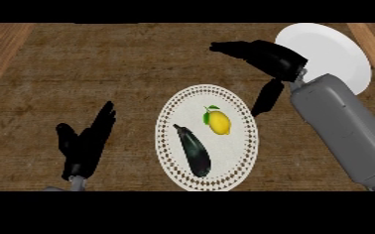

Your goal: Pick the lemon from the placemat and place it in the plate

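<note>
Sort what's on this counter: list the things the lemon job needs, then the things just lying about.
Needed for the job:
lemon
placemat
plate
right hand, open above the counter

Just lying about:
eggplant, on the placemat beside the lemon
left hand, open, resting at lower left

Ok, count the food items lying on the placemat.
2: the lemon at the placemat's upper right, the eggplant lower left beside it. Nothing appears hidden.

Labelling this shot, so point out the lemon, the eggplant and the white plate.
lemon [219,123], head view, middle of its yellow body.
eggplant [193,150], head view, middle of its dark body.
white plate [333,54], head view, bare surface.
</note>
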